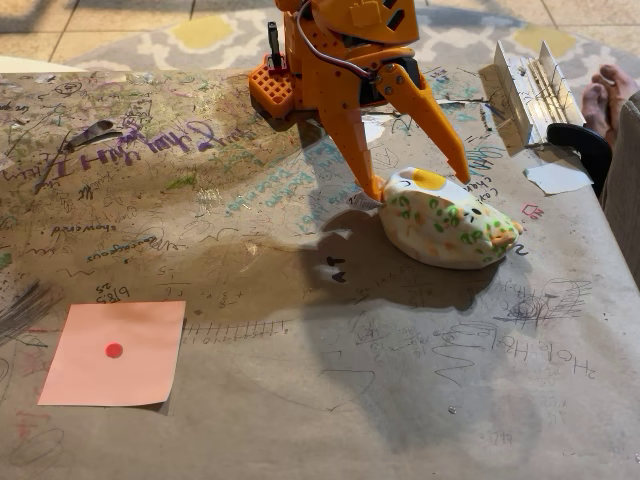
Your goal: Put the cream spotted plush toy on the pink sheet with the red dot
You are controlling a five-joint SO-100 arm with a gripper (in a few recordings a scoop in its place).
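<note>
**Pincer spread over the plush toy**

Nearest the camera, the pink sheet with the red dot [113, 352] lies flat on the scribbled table [330, 400], low at the left. Well apart from that sheet, up and to the right, the cream spotted plush toy [447, 221] rests on the table, yellow patch uppermost. At its far edge the orange gripper [418, 183] stands spread wide: one fingertip touches the toy's left end, the other sits by its top. Beyond, a person's bare feet [603, 97] show past the table's right corner.
</note>
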